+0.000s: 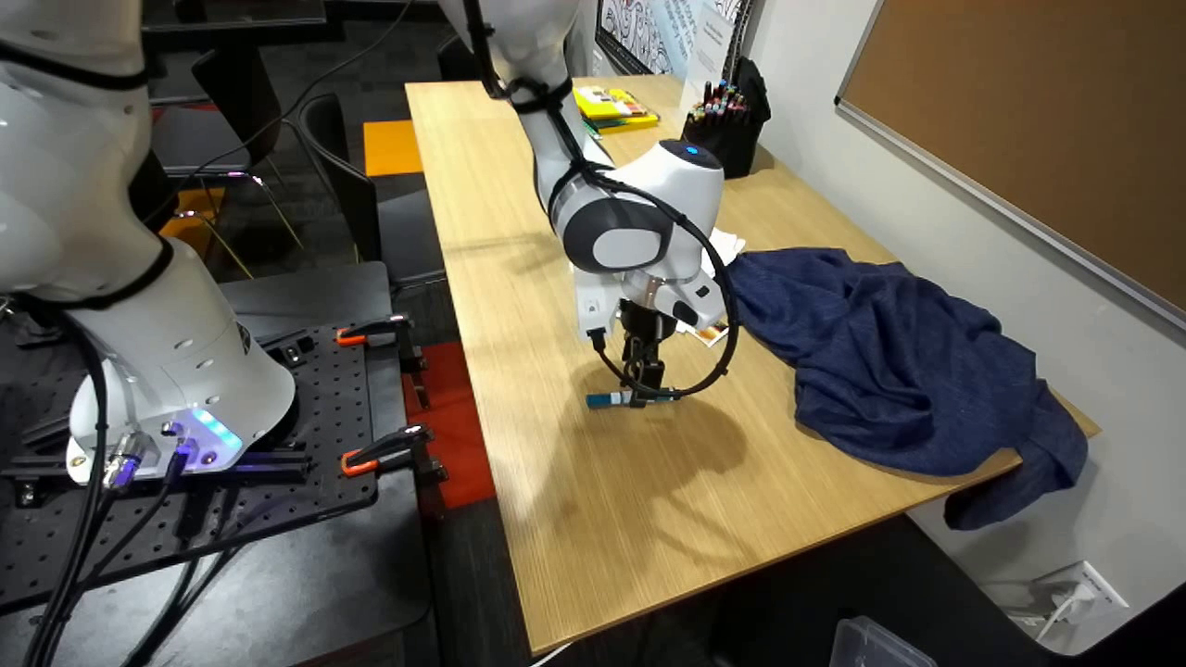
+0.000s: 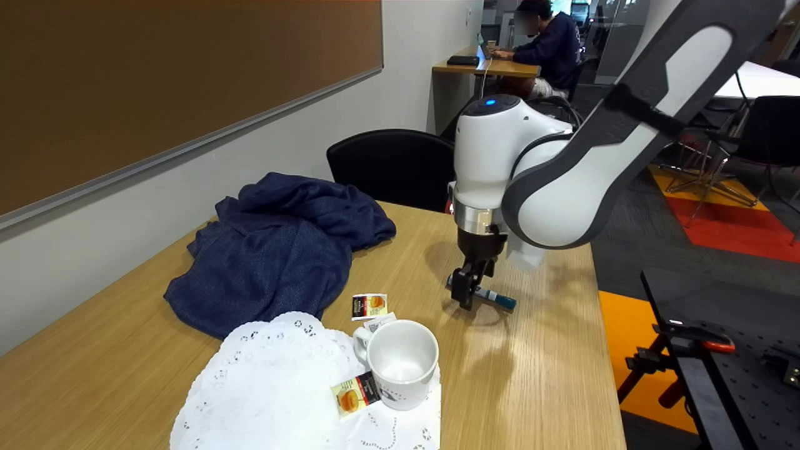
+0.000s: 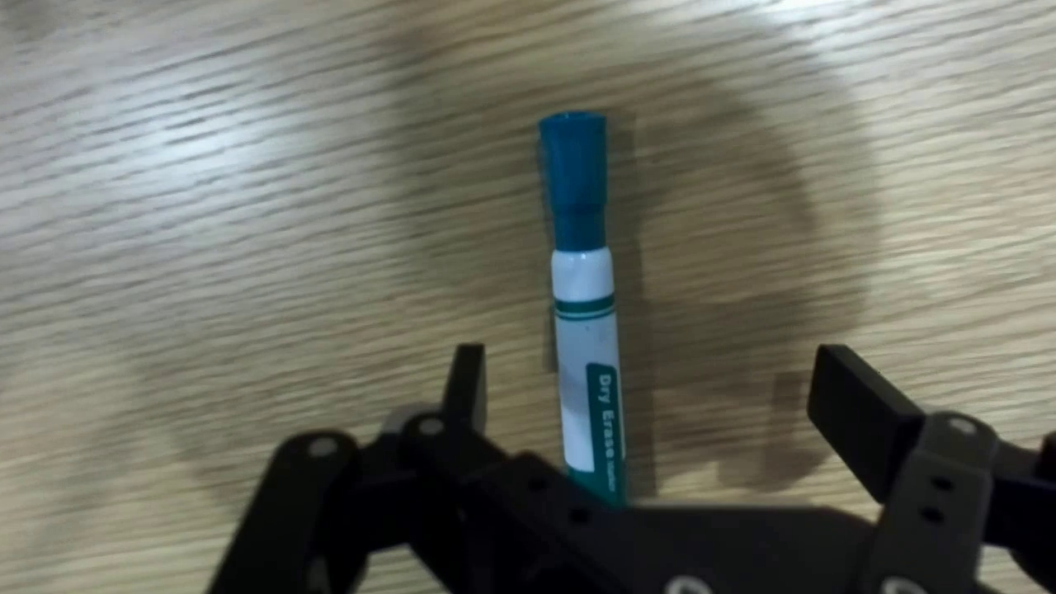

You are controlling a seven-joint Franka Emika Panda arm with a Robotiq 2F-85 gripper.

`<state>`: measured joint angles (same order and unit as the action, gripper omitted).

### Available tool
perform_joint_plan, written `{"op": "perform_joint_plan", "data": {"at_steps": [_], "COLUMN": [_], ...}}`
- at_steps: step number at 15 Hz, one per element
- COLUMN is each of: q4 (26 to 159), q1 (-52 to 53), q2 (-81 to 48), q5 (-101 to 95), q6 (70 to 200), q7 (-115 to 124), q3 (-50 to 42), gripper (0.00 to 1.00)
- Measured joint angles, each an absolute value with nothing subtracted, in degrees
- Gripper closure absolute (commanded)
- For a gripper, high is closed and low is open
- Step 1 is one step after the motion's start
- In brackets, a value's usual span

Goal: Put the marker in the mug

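Look at the slim, teal-capped white marker [image 3: 586,355]: lying flat on the light brown wooden table [image 2: 544,375], with its cap [image 3: 574,177] toward 12 o'clock in the wrist view, not picked up yet. Around it, see the black two-fingered gripper [image 3: 649,363], with jaws wide apart and nothing in them: one finger [image 3: 469,384] at about 8 o'clock of the marker, one at about 4. Likely set crossways to pinch the marker from both sides. In an exterior view, between 7 and 8 o'clock from the marker, find the rounded white ceramic mug [image 2: 403,372]: standing upright on the white lacy paper mat [image 2: 262,387], so ready to catch a dropped marker. Near 9 o'clock from the marker, notice the crumpled dark blue cloth [image 2: 275,256], perhaps there to leave room to work.
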<state>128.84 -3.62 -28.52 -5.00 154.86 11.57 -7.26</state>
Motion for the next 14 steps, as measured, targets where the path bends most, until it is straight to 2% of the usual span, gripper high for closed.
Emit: {"op": "perform_joint_plan", "data": {"at_steps": [1,10,11,14], "q4": [128.0,123.9,123.9,123.9], "q1": [-3.6,-3.7,-3.8,-3.8], "q2": [-29.5,-32.6,-32.4,-31.8], "q5": [-4.6,-2.9,-2.9,-2.8], "q6": [154.9,154.8,154.8,154.4], "q7": [11.6,11.5,11.5,11.5], "q3": [-7.3,-7.5,-7.5,-8.0], "gripper": [0.26,0.94,1.0,0.95]}}
